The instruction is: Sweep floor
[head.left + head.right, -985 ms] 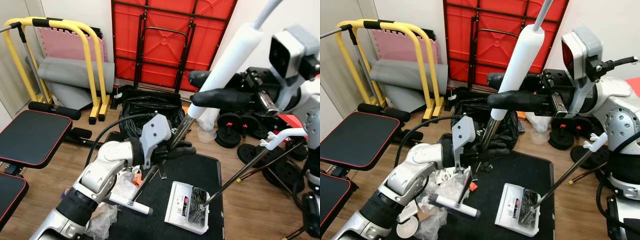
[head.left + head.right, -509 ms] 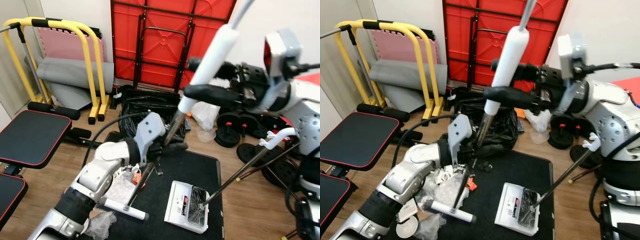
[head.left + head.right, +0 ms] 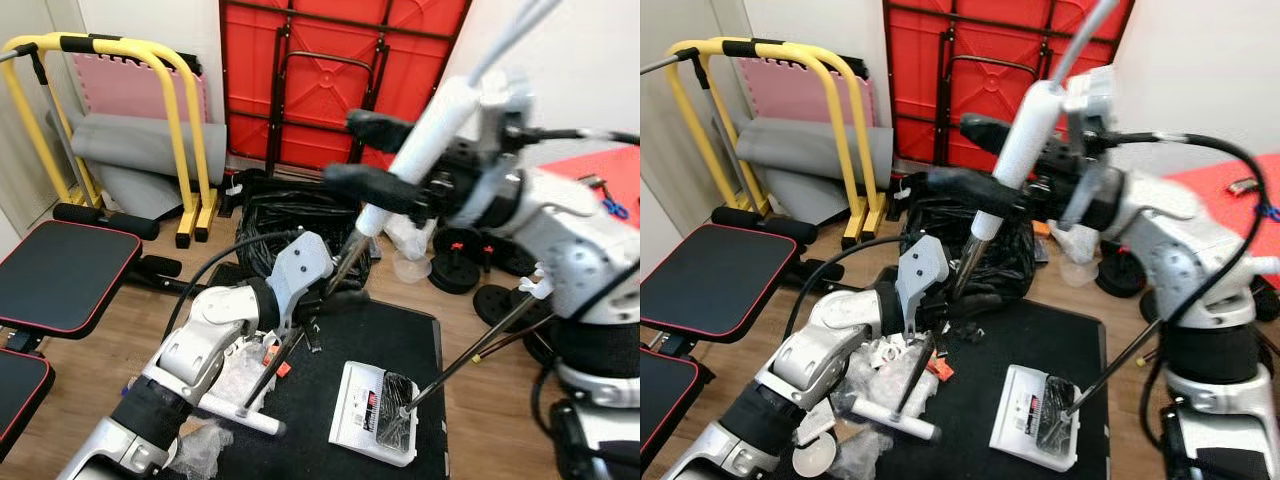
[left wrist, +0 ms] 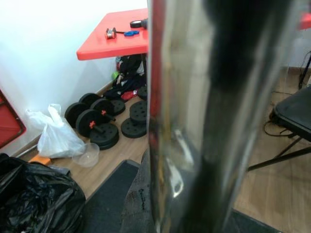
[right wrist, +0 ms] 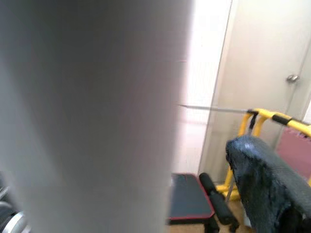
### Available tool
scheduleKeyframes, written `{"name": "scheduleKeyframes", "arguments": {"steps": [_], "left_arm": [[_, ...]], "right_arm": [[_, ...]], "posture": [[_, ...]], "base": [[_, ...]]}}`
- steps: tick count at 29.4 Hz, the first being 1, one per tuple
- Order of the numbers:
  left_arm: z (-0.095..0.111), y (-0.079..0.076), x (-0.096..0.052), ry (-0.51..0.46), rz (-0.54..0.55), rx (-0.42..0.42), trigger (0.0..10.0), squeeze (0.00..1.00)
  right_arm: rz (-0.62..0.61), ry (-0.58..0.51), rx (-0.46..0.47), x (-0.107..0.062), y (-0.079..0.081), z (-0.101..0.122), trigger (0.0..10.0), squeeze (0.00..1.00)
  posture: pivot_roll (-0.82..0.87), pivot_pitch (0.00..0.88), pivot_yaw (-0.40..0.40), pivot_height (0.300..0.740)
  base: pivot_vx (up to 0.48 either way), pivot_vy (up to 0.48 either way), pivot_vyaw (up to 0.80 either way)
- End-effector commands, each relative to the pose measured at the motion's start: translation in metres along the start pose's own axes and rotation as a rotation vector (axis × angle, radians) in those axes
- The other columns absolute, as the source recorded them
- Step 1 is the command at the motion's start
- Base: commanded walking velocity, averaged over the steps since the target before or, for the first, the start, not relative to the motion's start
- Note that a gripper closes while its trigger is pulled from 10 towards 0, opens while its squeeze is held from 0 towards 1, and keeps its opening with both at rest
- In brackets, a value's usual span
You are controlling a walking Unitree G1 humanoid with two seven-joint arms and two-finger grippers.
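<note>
The broom has a white padded handle (image 3: 430, 140) and a metal shaft (image 3: 345, 265), slanting down to its white head (image 3: 240, 415) on the black mat (image 3: 405, 345). My left gripper (image 3: 345, 297) is shut on the metal shaft low down; the shaft (image 4: 194, 121) looms close in the left wrist view. Higher up, my right gripper (image 3: 352, 150) is shut on the white handle (image 5: 97, 116), beside one black finger (image 5: 272, 184). Crumpled plastic and paper scraps (image 3: 238, 368) lie by the broom head. A white dustpan (image 3: 375, 410) with dark debris sits on the mat, its long handle (image 3: 480, 350) slanting right.
A black rubbish bag (image 3: 300, 225) stands behind the mat. Yellow bars (image 3: 180, 130) and a black bench (image 3: 60, 275) are at the left, a red folded table (image 3: 340, 80) leans on the wall, and weight plates (image 3: 465, 250) lie at the right.
My right arm has swung left with the white handle, tilting the broom. The broom head has slid left and nearer across the mat. The dustpan has stayed put.
</note>
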State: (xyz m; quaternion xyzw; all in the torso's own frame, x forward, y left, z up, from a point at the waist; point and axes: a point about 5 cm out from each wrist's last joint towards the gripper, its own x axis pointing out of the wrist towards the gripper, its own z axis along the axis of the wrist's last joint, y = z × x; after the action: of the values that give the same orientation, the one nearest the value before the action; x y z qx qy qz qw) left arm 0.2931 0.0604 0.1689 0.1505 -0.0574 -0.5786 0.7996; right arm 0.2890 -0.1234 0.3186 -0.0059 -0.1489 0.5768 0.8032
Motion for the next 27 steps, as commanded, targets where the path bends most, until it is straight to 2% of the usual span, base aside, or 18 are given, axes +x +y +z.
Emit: {"name": "scheduleKeyframes", "arguments": {"steps": [1, 4, 5, 7, 8, 19, 27], "left_arm": [[0.0122, -0.0075, 0.0072, -0.049, -0.062, 0.077, 0.0, 0.0], [0.0117, -0.008, 0.0075, -0.049, -0.065, 0.077, 0.0, 0.0], [0.0116, -0.0082, 0.0077, -0.049, -0.065, 0.076, 0.0, 0.0], [0.0116, -0.0083, 0.0078, -0.049, -0.065, 0.076, 0.0, 0.0], [0.0113, -0.0085, 0.008, -0.049, -0.065, 0.076, 0.0, 0.0], [0.01, -0.0083, 0.0077, -0.045, -0.069, 0.074, 0.0, 0.0], [0.0094, -0.0069, 0.0072, -0.041, -0.066, 0.073, 0.0, 0.0]], "right_arm": [[-0.052, 0.022, 0.012, 0.0002, -0.0034, -0.0025, 10.0, 0.0], [-0.067, 0.006, 0.046, -0.0002, -0.0047, -0.0013, 10.0, 0.0], [-0.07, 0.005, 0.052, -0.0003, -0.0048, -0.001, 9.3, 0.0], [-0.071, 0.005, 0.054, -0.0004, -0.0047, -0.0009, 9.3, 0.0], [-0.067, 0.01, 0.054, -0.0005, -0.0037, -0.0009, 0.0, 0.0], [-0.048, 0.02, 0.049, -0.0011, 0.0043, 0.0003, 0.0, 0.0], [-0.058, 0.032, 0.048, -0.0021, 0.0045, -0.0009, 0.0, 0.0]], "posture": [[-0.2, 0.085, -0.157, 0.74], [-0.2, 0.085, -0.157, 0.74], [-0.2, 0.087, -0.159, 0.74], [-0.2, 0.087, -0.159, 0.74], [-0.2, 0.086, -0.158, 0.74], [-0.2, 0.088, -0.15, 0.74], [-0.2, 0.09, -0.148, 0.74]], "base": [[0.0, 0.0, 0.0], [0.0, 0.0, 0.0], [0.0, 0.0, 0.0], [0.0, 0.0, 0.0], [0.0, 0.0, 0.0], [0.0, 0.0, 0.0], [0.0, 0.0, 0.0]]}}
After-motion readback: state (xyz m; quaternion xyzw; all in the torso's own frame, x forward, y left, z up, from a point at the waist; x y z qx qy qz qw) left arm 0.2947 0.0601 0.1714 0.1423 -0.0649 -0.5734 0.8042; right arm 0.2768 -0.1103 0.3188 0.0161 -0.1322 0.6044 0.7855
